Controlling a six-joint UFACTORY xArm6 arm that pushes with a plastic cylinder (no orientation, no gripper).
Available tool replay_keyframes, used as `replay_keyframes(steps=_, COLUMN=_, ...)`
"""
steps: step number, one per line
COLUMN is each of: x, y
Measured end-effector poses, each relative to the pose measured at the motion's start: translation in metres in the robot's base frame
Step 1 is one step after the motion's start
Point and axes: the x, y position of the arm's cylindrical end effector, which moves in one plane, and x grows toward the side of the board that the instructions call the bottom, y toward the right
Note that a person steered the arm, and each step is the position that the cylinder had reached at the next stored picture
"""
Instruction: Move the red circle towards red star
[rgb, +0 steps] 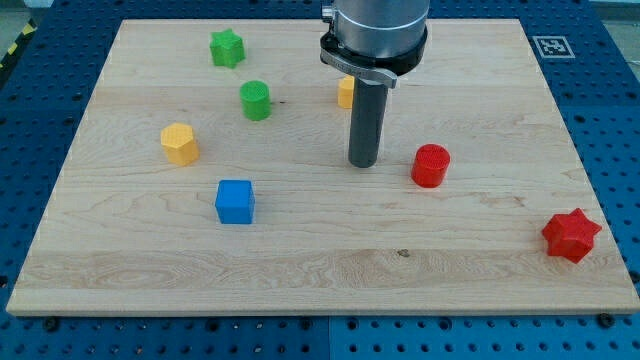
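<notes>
The red circle (431, 165) is a short cylinder standing right of the board's middle. The red star (571, 235) lies near the board's lower right corner, well apart from the circle, down and to the view's right of it. My tip (363, 163) rests on the board just to the view's left of the red circle, with a small gap between them. The rod rises straight up from the tip to the arm's grey body at the view's top.
A blue cube (235, 201) lies left of centre. A yellow hexagon (180, 143) is at the left. A green cylinder (256, 100) and a green star (227, 47) sit at the upper left. A yellow block (345, 92) is partly hidden behind the rod.
</notes>
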Motion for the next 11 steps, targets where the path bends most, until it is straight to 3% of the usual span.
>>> replay_keyframes(steps=5, x=0.037, y=0.020)
replay_keyframes(steps=7, x=-0.021, y=0.020)
replay_keyframes(steps=8, x=0.003, y=0.073)
replay_keyframes(steps=10, x=0.033, y=0.067)
replay_keyframes(steps=11, x=0.047, y=0.123)
